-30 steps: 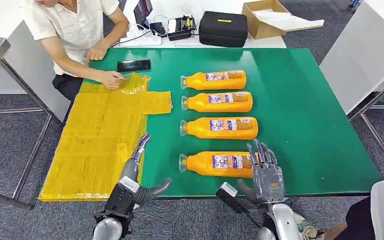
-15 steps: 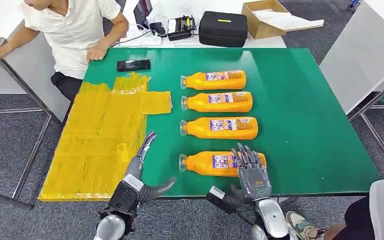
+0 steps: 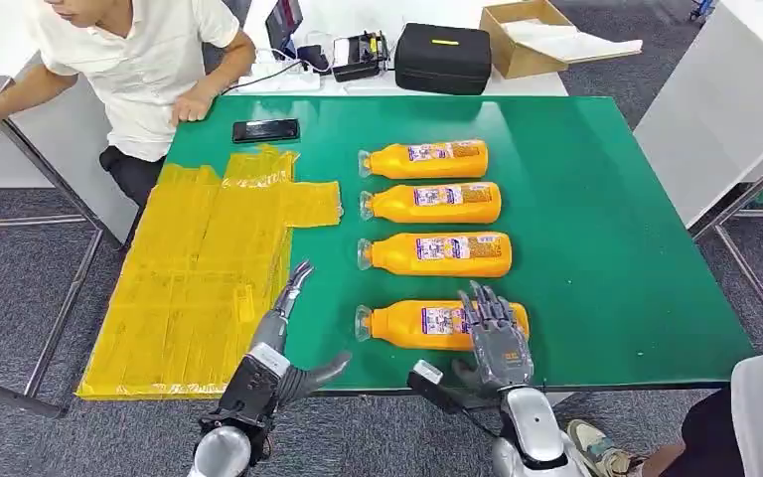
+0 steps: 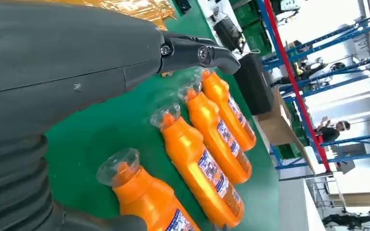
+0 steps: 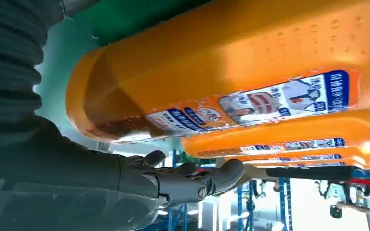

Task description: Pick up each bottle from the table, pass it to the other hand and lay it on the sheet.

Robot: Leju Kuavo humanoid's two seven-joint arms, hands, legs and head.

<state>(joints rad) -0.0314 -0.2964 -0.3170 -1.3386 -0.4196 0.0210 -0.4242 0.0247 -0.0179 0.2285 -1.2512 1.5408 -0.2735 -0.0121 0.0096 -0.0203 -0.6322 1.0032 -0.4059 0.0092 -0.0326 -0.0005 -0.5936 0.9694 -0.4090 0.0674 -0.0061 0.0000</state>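
Head view: you see four orange bottles lying on their sides in a column on the green table [image 3: 596,219], caps toward the yellow sheet [image 3: 194,273], which is spread over the table's left part and hangs past its left edge. The right hand [image 3: 497,343] rests over the base end of the nearest bottle [image 3: 422,324], at the table's near edge; its fingers [image 3: 484,303] are apart and draped over the bottle, and you cannot tell whether they grip it. The left hand [image 3: 276,353] hovers at the near edge between the sheet and the nearest bottle, fingers spread, holding nothing. A black phone [image 3: 265,129] lies beyond the sheet. A person [image 3: 139,60] in a white shirt sits at the far left corner.

Right wrist view: the nearest bottle's base [image 5: 212,82] lies close above the fingers.
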